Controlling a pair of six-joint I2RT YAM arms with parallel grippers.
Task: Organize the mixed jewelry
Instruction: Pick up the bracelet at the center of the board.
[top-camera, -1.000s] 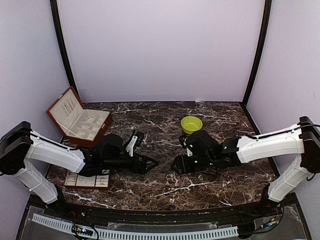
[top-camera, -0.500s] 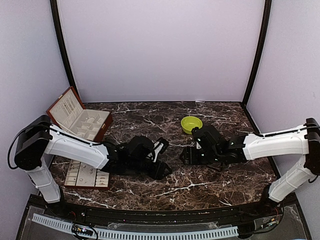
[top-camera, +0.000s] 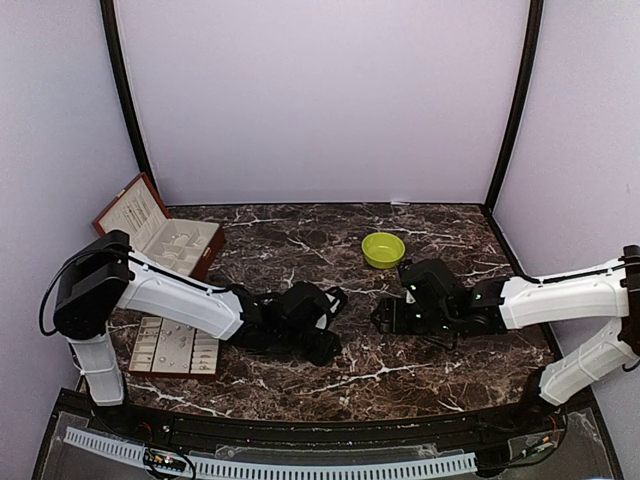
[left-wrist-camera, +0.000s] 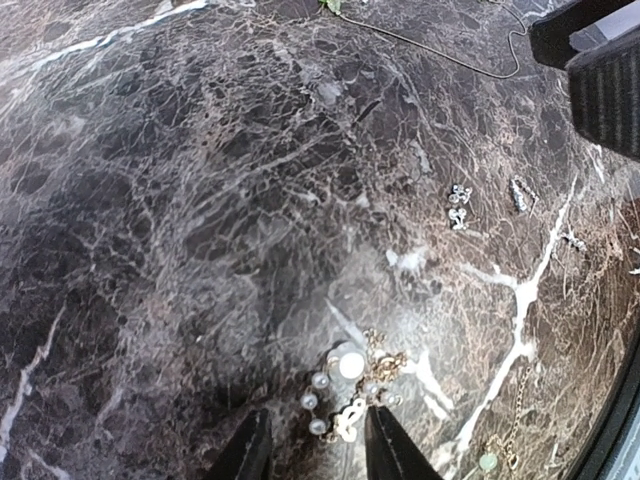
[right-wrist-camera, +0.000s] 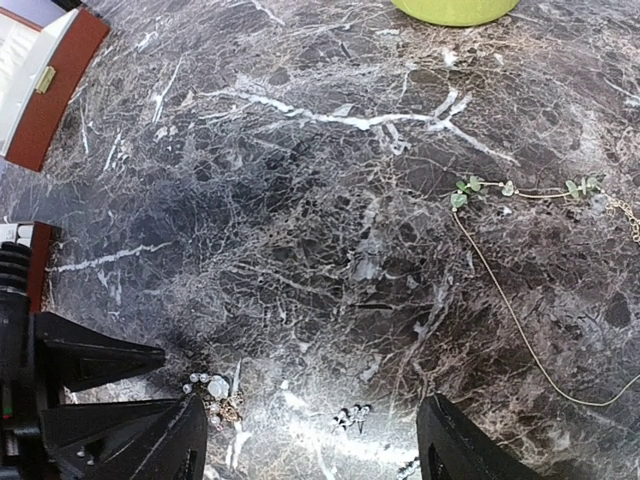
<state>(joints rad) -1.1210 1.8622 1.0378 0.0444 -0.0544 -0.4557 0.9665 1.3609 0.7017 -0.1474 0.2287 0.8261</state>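
The mixed jewelry lies loose on the dark marble. A pearl-and-gold cluster (left-wrist-camera: 347, 383) sits just ahead of and between my left gripper's (left-wrist-camera: 315, 455) open fingertips, apart from both; it also shows in the right wrist view (right-wrist-camera: 212, 390). Small silvery studs (left-wrist-camera: 458, 205) lie farther ahead, and they show in the right wrist view (right-wrist-camera: 350, 415) too. A thin chain with green leaves (right-wrist-camera: 520, 190) lies to the right. My right gripper (right-wrist-camera: 310, 445) is wide open and empty above the studs. In the top view the left gripper (top-camera: 325, 345) and right gripper (top-camera: 378, 318) face each other mid-table.
A lime-green bowl (top-camera: 383, 248) stands behind the right gripper. The open reddish-brown box (top-camera: 165, 245) sits at back left. The cream compartment tray (top-camera: 175, 350) lies near the left front edge. More small pieces (left-wrist-camera: 500, 455) lie at the left wrist view's lower right.
My left arm has reached farther right and down toward the table's middle. My right gripper has drawn back to the right and slightly away from the front.
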